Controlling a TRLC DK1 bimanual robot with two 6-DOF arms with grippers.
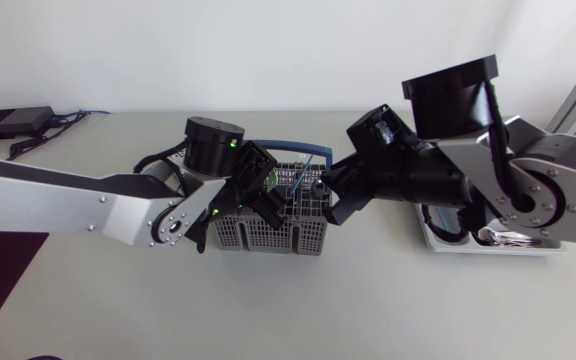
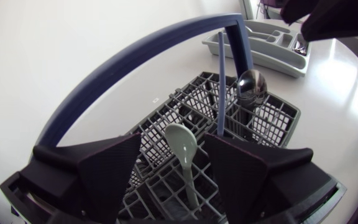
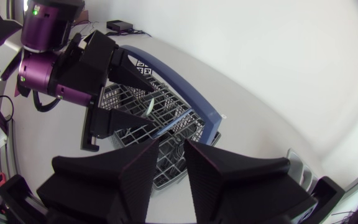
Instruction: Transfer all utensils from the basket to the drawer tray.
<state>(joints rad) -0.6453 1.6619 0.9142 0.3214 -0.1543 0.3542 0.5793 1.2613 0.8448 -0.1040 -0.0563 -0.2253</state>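
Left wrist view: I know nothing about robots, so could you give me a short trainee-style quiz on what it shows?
1. True or false: the pale green plastic spoon stands between the left gripper's open fingers.
2. Where does the shiny metal spoon stand? A in the grey mesh basket; B in the grey drawer tray; C on the white table.
3. Fill in: the basket's arched handle is ____ in colour.
Key: 1 true; 2 A; 3 blue.
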